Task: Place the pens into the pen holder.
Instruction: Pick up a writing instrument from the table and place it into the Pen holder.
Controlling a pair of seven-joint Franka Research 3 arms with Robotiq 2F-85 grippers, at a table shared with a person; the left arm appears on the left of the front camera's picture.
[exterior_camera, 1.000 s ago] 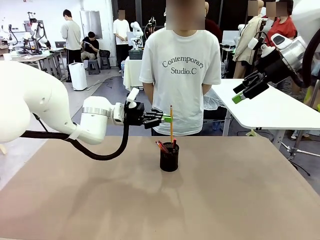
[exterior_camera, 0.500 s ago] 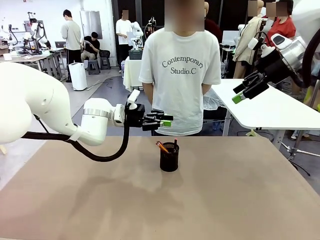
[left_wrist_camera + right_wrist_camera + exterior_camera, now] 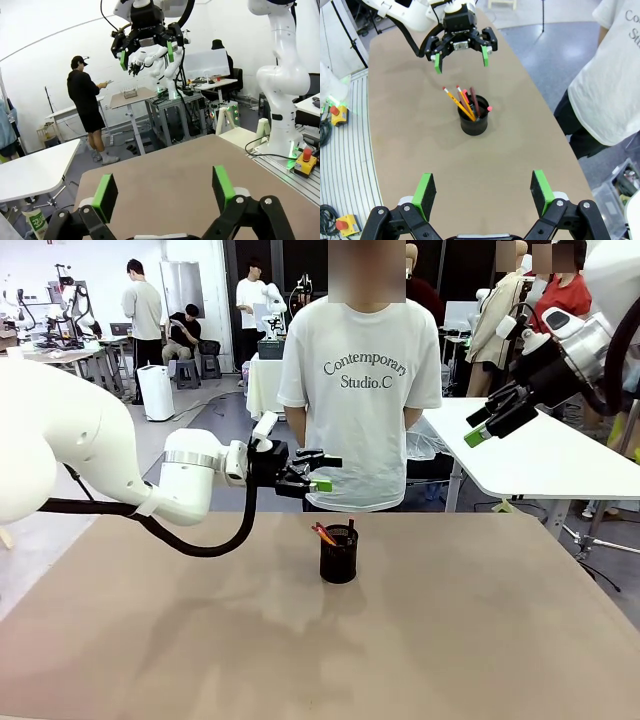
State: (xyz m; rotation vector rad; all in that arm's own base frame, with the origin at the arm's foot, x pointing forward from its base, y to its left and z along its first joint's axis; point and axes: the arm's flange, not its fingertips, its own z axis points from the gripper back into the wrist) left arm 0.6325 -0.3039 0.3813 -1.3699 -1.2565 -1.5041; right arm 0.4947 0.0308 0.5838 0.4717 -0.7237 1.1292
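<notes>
The small black wire-mesh pen holder (image 3: 339,554) hides the lower parts of the thin pens (image 3: 326,534) standing in it; just their tops poke out. From the front they look too small to count. The person in the white printed T-shirt (image 3: 362,390) is cut off by the brown surface (image 3: 320,640) below the waist, and both hands are behind the back.

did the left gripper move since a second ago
Barely. The left gripper is still just above and to picture left of the pen holder, and its jaws have opened, empty.
</notes>
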